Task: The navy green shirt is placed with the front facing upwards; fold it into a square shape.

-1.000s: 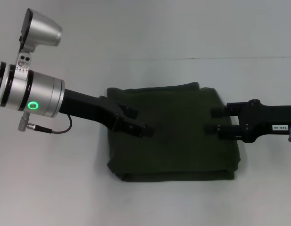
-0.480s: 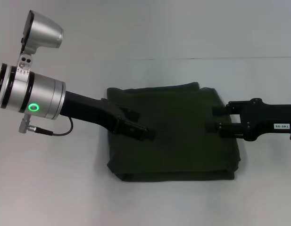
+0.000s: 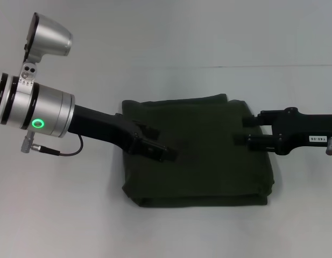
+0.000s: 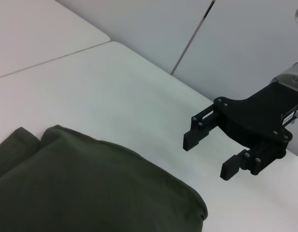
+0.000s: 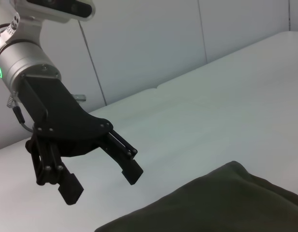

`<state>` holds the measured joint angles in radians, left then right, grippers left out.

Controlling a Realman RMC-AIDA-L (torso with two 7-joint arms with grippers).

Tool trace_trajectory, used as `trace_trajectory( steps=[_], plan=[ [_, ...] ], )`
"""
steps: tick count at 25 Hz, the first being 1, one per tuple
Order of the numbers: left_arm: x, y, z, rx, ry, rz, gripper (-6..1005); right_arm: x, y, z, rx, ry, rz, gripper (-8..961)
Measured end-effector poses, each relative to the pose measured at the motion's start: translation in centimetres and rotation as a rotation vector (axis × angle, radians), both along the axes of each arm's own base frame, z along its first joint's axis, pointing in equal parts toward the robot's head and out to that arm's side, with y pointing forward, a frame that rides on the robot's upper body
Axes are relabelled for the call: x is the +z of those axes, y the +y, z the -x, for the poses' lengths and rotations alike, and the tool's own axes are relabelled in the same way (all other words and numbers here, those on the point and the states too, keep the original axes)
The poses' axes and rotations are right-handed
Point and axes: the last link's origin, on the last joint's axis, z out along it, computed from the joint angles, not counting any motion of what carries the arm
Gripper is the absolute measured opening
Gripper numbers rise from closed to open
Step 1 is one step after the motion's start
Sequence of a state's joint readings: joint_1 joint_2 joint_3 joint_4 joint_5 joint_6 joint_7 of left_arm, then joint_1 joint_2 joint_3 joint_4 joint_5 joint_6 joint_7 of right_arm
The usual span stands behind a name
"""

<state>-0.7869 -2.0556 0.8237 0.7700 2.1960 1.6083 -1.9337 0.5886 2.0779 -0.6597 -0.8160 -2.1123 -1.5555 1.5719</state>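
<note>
The surface [image 3: 58, 215] is plain white and matte. A thin seam [image 3: 295, 66] crosses it at the far side in the head view, and the left wrist view shows it as a joint between two panels. One item lies directly on the surface: the shirt [image 3: 200, 153], dark olive-green, folded into a roughly square bundle, flat, near the middle. Layered edges show along its near side. No print is visible.
</note>
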Motion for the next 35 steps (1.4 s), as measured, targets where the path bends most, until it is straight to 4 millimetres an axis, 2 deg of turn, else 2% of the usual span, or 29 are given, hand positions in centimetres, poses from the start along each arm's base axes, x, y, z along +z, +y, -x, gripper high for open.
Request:
trace_trajectory(
  steps=[35],
  plan=[
    [0.02,-0.05,0.19,0.006,-0.003,-0.005,947,-0.09,-0.10,0.08,0.006,0.004,0.004,613]
  ],
)
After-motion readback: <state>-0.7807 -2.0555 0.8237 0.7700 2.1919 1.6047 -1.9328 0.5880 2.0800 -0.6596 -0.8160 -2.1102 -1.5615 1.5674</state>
